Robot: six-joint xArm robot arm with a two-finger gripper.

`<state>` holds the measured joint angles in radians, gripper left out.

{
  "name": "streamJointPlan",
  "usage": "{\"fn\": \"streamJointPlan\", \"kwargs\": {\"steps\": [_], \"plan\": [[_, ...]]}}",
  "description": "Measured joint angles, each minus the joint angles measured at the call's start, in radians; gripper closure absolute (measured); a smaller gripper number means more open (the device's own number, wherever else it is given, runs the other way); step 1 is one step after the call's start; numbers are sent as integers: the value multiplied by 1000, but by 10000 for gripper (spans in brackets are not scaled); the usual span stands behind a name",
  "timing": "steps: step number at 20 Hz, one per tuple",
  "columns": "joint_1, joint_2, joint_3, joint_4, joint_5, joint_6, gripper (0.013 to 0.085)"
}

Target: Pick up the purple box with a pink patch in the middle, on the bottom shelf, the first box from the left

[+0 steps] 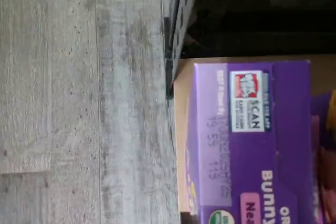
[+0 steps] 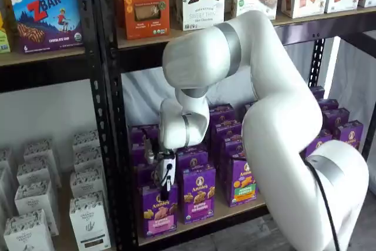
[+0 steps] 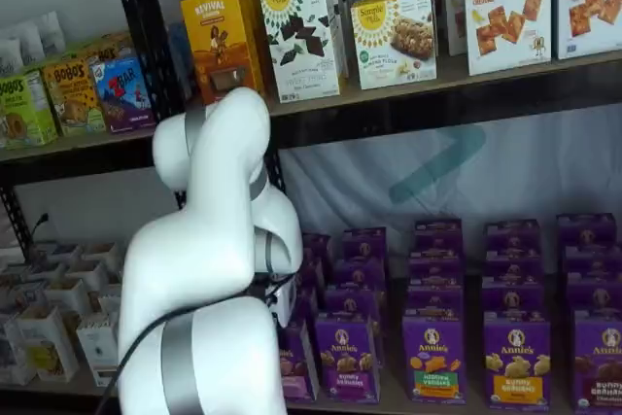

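The purple box [image 2: 157, 213] stands upright at the left end of the bottom shelf [image 2: 232, 214], with a rabbit logo and a pink band on its front. My gripper [image 2: 165, 191] hangs straight down onto its top edge. The black fingers [image 2: 167, 179] look like one dark bar, so no gap shows and a grip cannot be made out. In the wrist view the box's purple top face [image 1: 247, 145] is close up, on the tan shelf board [image 1: 181, 129]. In a shelf view my own arm hides the gripper, and only a sliver of the purple box [image 3: 294, 366] shows.
More purple cartons [image 2: 198, 195] stand right beside the box and in rows behind it. A black upright [image 2: 111, 145] rises just to its left. White cartons [image 2: 88, 221] fill the neighbouring bay. The upper shelf's boxes [image 2: 145, 1] are overhead. Grey floor [image 1: 79, 103] lies in front.
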<state>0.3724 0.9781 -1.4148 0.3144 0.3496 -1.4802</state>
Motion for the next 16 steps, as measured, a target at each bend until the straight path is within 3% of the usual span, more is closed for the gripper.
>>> {"fn": "streamJointPlan", "kwargs": {"steps": [4, 10, 16], "plan": [[-1, 0, 2, -34, -6, 30, 570], [0, -3, 10, -18, -16, 14, 570], [-2, -7, 15, -14, -16, 9, 690]]}}
